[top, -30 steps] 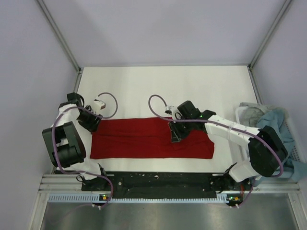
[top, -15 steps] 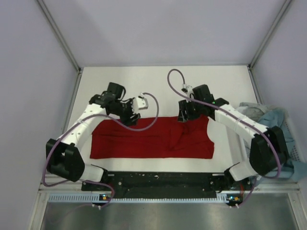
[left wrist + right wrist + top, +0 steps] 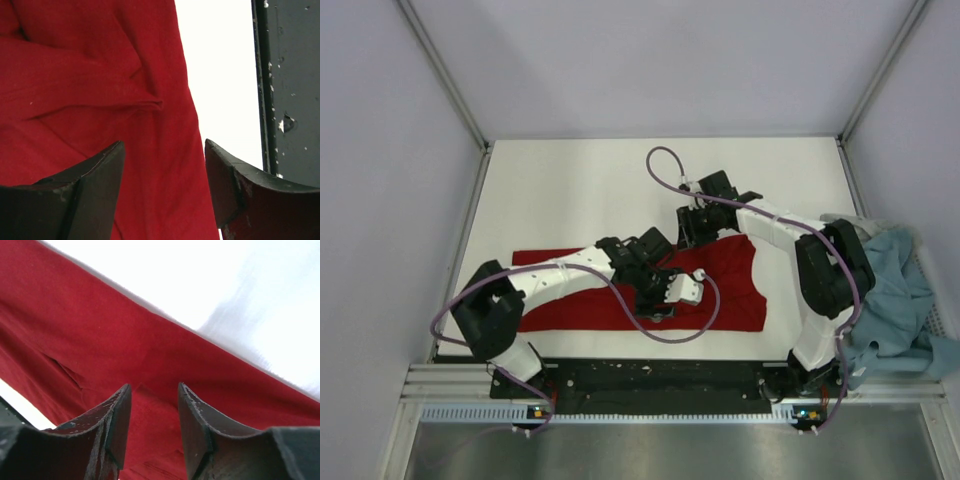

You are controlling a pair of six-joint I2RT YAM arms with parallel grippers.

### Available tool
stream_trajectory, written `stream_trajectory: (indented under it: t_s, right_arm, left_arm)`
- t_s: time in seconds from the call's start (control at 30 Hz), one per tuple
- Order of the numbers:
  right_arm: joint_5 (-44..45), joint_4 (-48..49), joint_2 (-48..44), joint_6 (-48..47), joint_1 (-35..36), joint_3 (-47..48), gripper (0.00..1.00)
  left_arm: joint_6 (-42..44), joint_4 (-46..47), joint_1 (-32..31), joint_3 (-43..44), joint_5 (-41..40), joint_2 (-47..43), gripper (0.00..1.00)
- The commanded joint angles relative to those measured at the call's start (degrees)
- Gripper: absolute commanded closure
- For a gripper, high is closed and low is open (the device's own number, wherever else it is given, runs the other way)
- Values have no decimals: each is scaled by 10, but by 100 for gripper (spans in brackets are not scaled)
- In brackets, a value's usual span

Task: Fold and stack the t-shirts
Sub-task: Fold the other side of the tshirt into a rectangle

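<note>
The left end effector (image 3: 162, 155) hovers with its jaws wide and nothing between them, above the deep red t-shirt (image 3: 740, 295) at its near hem. Just beyond that hem lie a thin strip of white counter (image 3: 570, 190) and the black front rail (image 3: 290, 100). The right end effector (image 3: 153, 390) stands narrowly parted over the shirt's far edge, gripping nothing. Beyond that edge, broad counter runs to the back wall.

The shirt lies as a long folded band across the near half of the counter, and the left arm hides its middle. At the right edge, the teal-blue t-shirt (image 3: 895, 290) is heaped, partly behind the right arm and cut off by the frame.

Earlier the left end effector was at the shirt's far-left edge. The right one has shifted slightly toward the back.
</note>
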Motion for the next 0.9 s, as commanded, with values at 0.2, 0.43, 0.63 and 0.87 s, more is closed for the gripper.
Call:
stream_trajectory:
  t_s: [0.2, 0.43, 0.63, 0.87]
  right_arm:
    - [-35, 28, 15, -9, 9, 16, 62]
    - [-27, 28, 26, -7, 14, 20, 100]
    - [27, -18, -74, 3, 12, -30, 100]
    - [29, -110, -177, 63, 12, -127, 100]
  left_arm:
    - [-87, 154, -26, -13, -104, 70, 32]
    - [-111, 120, -29, 14, -79, 110, 35]
    - [-84, 108, -31, -18, -49, 70, 33]
    - [-78, 120, -33, -22, -37, 69, 31]
